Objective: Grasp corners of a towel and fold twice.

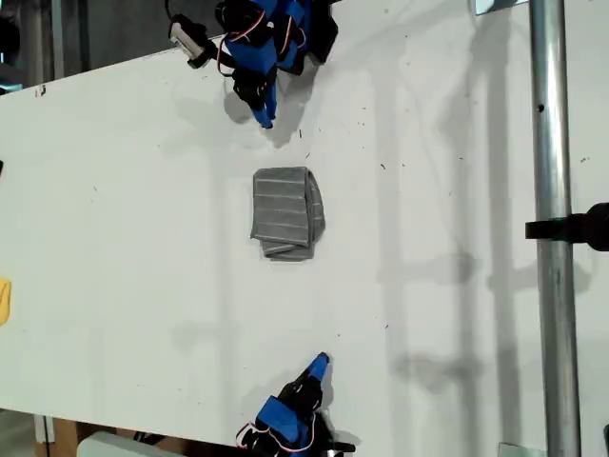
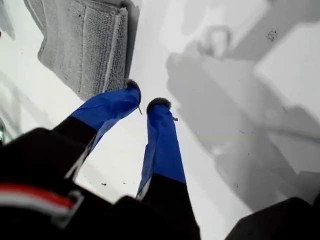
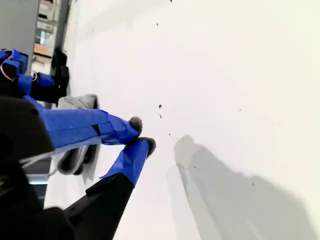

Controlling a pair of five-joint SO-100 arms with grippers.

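Towel folded, both grippers clear.
Exterior view: the towel [image 1: 286, 213] lies mid-table [image 1: 114, 238] as a small layered packet; folding looks done. Wrist views: my first gripper [image 2: 149, 102] slightly apart, empty; my second gripper [image 3: 142, 134] nearly together, empty.

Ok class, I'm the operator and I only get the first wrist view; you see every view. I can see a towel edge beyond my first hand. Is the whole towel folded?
Observer: Yes. In the exterior view the towel is a compact folded rectangle lying between the two arms.
Operator: And my second hand?
Observer: It looks closed on nothing, above bare table.
Operator: Anything else lying around?
Observer: A small yellow object at the exterior view's left edge.
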